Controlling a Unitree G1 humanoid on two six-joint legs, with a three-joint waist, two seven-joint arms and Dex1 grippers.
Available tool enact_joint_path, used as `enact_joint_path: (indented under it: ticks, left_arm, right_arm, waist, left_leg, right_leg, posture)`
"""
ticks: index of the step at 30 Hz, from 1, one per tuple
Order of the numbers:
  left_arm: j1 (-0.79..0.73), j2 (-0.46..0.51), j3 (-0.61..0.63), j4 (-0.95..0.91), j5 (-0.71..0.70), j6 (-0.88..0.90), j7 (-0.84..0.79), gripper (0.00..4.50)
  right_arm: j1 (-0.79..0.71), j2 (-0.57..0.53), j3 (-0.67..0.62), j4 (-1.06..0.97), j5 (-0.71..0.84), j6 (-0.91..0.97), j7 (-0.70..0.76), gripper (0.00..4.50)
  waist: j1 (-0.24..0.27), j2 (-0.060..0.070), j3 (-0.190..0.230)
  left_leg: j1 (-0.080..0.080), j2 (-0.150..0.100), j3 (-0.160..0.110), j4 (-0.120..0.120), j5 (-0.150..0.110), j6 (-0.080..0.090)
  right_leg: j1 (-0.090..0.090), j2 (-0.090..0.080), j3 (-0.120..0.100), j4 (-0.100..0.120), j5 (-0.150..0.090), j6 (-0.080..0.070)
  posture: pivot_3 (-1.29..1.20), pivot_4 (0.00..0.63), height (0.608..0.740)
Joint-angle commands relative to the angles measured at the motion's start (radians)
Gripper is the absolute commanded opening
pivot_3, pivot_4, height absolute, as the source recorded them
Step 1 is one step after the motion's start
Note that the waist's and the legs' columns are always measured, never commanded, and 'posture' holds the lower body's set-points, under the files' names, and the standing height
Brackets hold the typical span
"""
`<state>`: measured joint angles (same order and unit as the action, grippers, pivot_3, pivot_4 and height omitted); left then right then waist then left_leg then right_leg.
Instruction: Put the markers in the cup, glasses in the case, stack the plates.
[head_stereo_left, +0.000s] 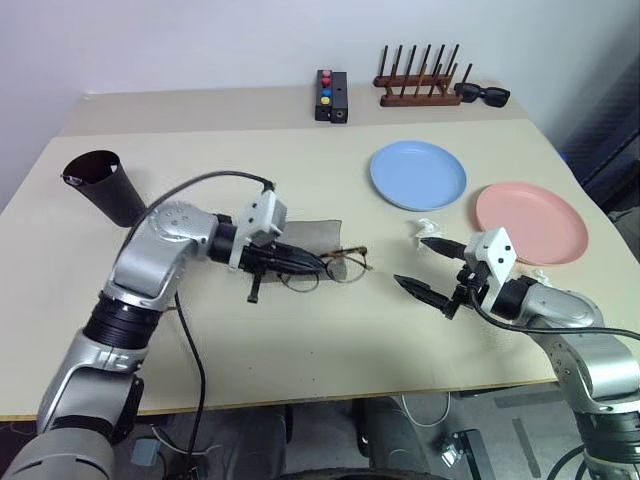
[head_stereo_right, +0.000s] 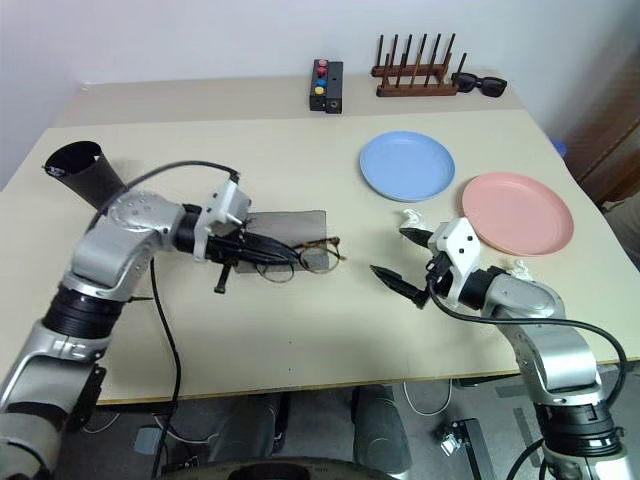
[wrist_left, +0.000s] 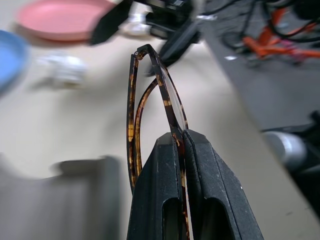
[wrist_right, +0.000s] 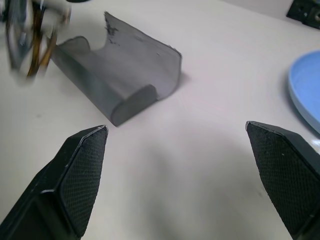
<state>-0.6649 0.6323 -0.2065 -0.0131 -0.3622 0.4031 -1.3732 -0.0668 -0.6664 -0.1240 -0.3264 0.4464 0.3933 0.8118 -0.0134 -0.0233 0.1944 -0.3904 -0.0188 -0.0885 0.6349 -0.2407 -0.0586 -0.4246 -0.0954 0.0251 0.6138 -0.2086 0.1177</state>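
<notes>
Your right gripper (head_stereo_left: 432, 268) hovers nearest you over bare table (head_stereo_left: 330, 340), its fingers spread wide and holding nothing. A small white crumpled scrap (head_stereo_left: 420, 228) lies just beyond its upper finger. To its left, your left gripper (head_stereo_left: 310, 265) is clamped tight on the glasses (head_stereo_left: 345, 265): in the left wrist view the two pads (wrist_left: 165, 185) meet on the tortoiseshell frame (wrist_left: 150, 80), which juts out past the fingertips toward the right gripper. Just behind the left gripper the grey case (wrist_right: 120, 80) lies open on the table. Farther back sit the pink plate (head_stereo_left: 530, 222) and the blue plate (head_stereo_left: 417, 175), side by side and unstacked. At far left stands the cup (head_stereo_left: 100, 185).
</notes>
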Motion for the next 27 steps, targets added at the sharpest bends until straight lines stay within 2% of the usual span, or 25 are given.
enact_joint_path:
  ticks: [1,7,14,27]
  left_arm:
    - [-0.053,0.026,0.024,0.116,0.081,-0.122,0.026,0.04]
    - [-0.152,0.018,0.002,0.327,0.169,-0.26,0.032,0.04]
    - [-0.18,-0.009,-0.059,0.461,0.264,-0.363,0.007,0.04]
    - [-0.143,-0.031,-0.089,0.447,0.282,-0.349,-0.055,0.04]
  right_arm:
    - [0.005,-0.017,-0.009,-0.039,0.031,0.001,0.037,4.5]
    - [0.0,0.003,0.054,-0.065,0.007,0.003,0.031,4.5]
    - [0.007,0.019,0.075,-0.09,0.009,0.007,0.012,4.5]
    - [-0.007,0.025,0.09,-0.082,0.007,0.002,0.004,4.5]
  waist:
    - [0.0,0.0,0.0]
    - [0.0,0.0,0.0]
    - [0.0,0.0,0.0]
    - [-0.001,0.0,0.0]
  left_leg:
    - [0.0,0.0,0.0,0.0,0.0,0.0]
    - [0.0,0.0,0.0,0.0,0.0,0.0]
    - [0.0,0.0,0.0,0.0,0.0,0.0]
    - [0.0,0.0,0.0,0.0,0.0,0.0]
  right_leg:
    - [0.0,0.0,0.0,0.0,0.0,0.0]
    - [0.0,0.0,0.0,0.0,0.0,0.0]
    - [0.0,0.0,0.0,0.0,0.0,0.001]
    - [0.0,0.0,0.0,0.0,0.001,0.002]
  posture:
    - [0.0,0.15,0.734]
    - [0.0,0.15,0.734]
    - [0.0,0.15,0.734]
    - [0.0,0.15,0.734]
